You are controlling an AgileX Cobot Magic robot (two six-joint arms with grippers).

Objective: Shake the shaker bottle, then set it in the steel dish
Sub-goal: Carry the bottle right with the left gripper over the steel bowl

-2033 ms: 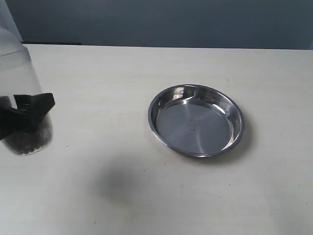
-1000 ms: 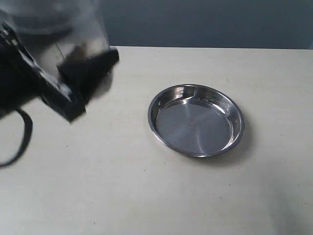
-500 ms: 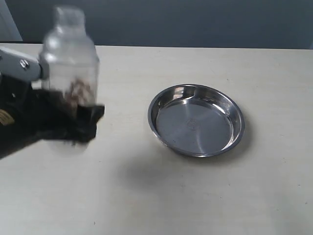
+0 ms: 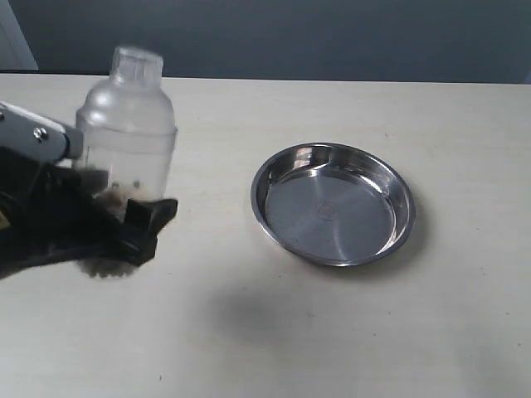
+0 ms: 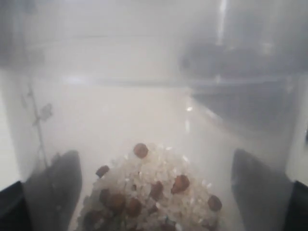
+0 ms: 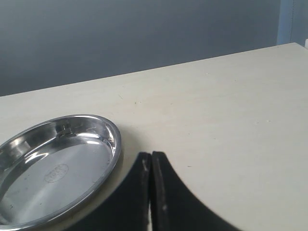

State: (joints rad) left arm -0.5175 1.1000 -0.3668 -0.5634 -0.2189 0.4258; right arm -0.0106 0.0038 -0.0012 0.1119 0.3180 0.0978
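Two things show in the exterior view: the shaker bottle (image 4: 129, 124) at the far left and the steel dish (image 4: 332, 207) right of centre on the pale table (image 4: 348, 332), well apart from each other. The bottle is held upright, its small cap (image 4: 137, 62) on top. The left hand (image 4: 124, 207) pinches it low on the body, one black finger across its near side. The base is clear of the table. The dish lies flat.

Seen from the left wrist, the frosted bottle fills the picture. Brown and pale granules (image 5: 154, 192) are heaped at its bottom, and dark fingers (image 5: 260, 192) press against it on both sides.

From the right wrist, the right hand (image 6: 151, 156) has its two black fingers pressed together with nothing between them. The dish lies near their tips on the table.
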